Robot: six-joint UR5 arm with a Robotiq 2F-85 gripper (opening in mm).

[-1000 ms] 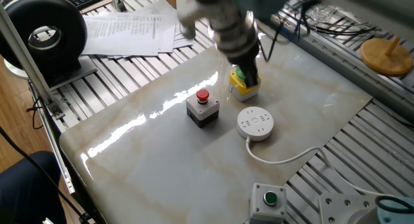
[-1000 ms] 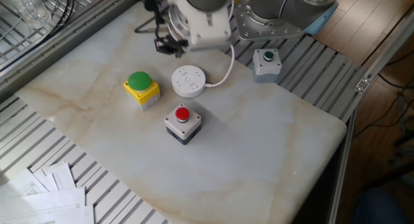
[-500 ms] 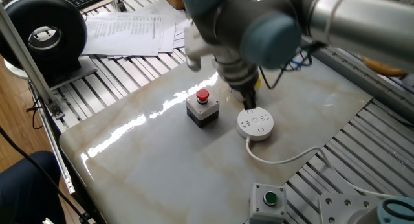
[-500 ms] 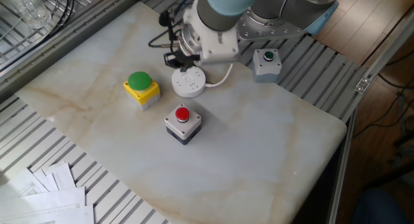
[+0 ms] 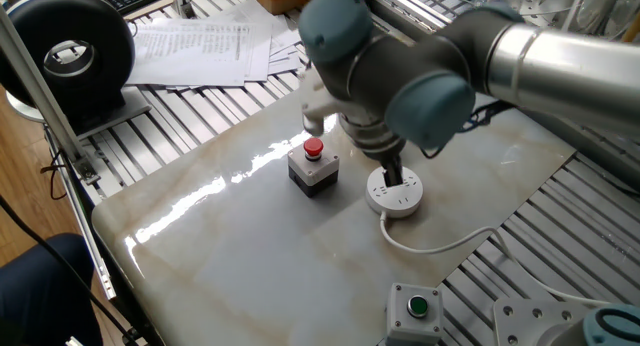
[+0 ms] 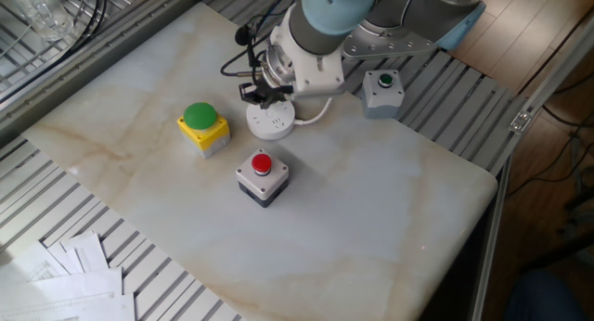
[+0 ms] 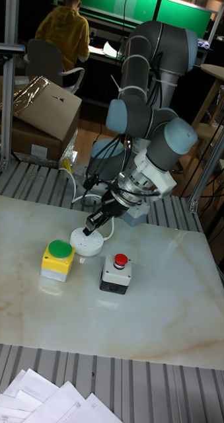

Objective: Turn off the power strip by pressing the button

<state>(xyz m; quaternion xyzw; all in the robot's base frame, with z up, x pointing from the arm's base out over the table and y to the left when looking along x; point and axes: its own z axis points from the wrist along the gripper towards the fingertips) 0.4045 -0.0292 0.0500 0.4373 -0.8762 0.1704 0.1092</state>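
The power strip [image 5: 395, 195] lies flat on the marble desk [image 5: 250, 256], just beside the grey box with a red button [image 5: 313, 167] and near the yellow box with a green button [image 7: 58, 259]; its white cord [image 5: 440, 246] trails toward the desk edge. The hand [image 7: 92, 227] is tilted down with its tip on the strip's top face; its fingers are closed.

You are in a robotics lab: grey aluminium profile frame [image 5: 150, 136] around the marble-pattern bench [image 5: 300, 246], brown cardboard box [image 7: 39, 109], green desk partition panels.
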